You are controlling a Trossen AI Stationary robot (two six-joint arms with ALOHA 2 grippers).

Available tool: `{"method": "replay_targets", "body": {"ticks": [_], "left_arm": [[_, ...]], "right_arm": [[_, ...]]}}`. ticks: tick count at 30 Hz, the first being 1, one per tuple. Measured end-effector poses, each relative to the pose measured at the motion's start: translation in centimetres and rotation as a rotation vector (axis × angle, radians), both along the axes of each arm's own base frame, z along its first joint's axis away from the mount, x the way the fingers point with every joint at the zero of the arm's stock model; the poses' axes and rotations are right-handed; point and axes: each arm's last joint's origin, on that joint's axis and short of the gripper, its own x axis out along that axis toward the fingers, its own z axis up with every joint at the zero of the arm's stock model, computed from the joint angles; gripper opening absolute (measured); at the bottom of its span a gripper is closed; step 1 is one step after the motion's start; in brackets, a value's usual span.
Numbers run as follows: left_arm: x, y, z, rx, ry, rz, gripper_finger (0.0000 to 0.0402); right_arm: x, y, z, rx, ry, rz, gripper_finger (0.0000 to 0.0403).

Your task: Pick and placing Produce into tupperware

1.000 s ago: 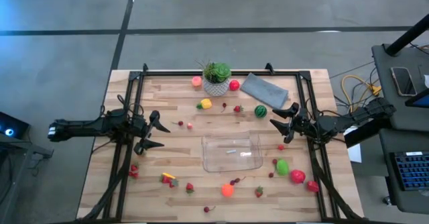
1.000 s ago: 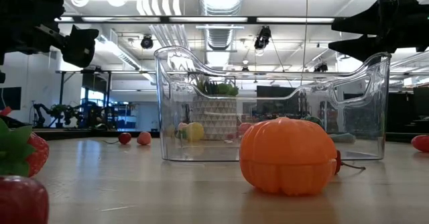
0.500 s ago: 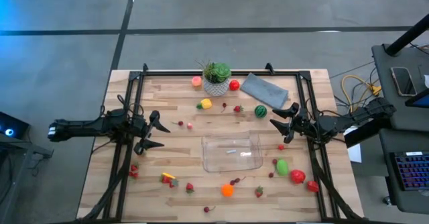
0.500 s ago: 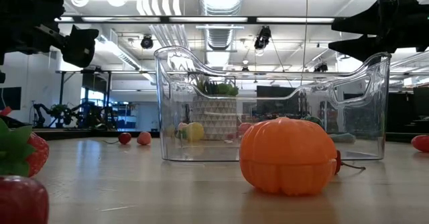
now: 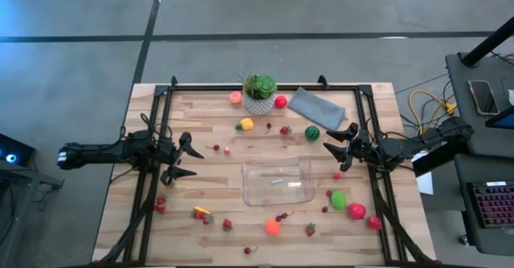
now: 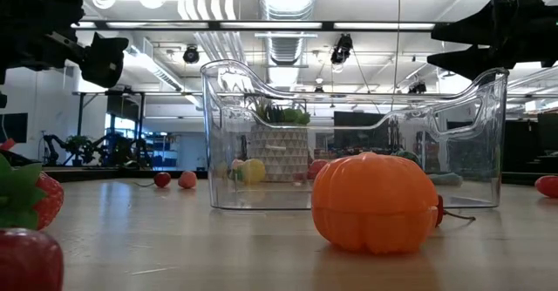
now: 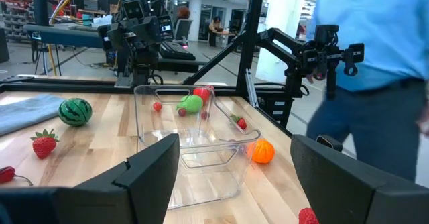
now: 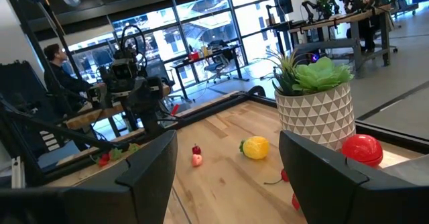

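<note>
room: open workshop with grey concrete floor, ceiling ducts and strip lights; a person in a blue top (image 7: 375,43) stands beyond the table edge
surface: pale wooden table (image 5: 201,123) inside a black frame
landmark: tupperware (image 5: 278,182), clear and shallow, sitting near the table's middle with no produce inside
left gripper (image 5: 184,157): off the tupperware's left side, well apart from it, above the wood, fingers spread and holding nothing
right gripper (image 5: 340,148): off the tupperware's upper right corner, near it, fingers parted and holding nothing
orange fruit (image 5: 273,227): just below the tupperware's front edge, a cherry (image 5: 280,217) beside it
green fruit (image 5: 338,199): right of the tupperware, with a red tomato (image 5: 356,211) just past it
striped melon (image 5: 312,132): behind the tupperware, toward its right
yellow fruit (image 5: 246,124): behind the tupperware, toward its left
potted plant (image 5: 259,92): farther behind the tupperware, at the table's back
grey cloth (image 5: 316,105): right of the potted plant
strawberries (image 5: 227,225): scattered off the tupperware's front left
</note>
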Motion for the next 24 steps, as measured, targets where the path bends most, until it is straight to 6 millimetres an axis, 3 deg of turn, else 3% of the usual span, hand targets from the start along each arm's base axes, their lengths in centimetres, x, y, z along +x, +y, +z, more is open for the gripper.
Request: {"method": "replay_targets", "body": {"ticks": [24], "left_arm": [[0.00, 0.00, 0.00, 0.000, 0.000, 0.000, 0.0272]], "right_arm": [[0.00, -0.05, 0.10, -0.009, -0.006, -0.006, 0.0254]]}}
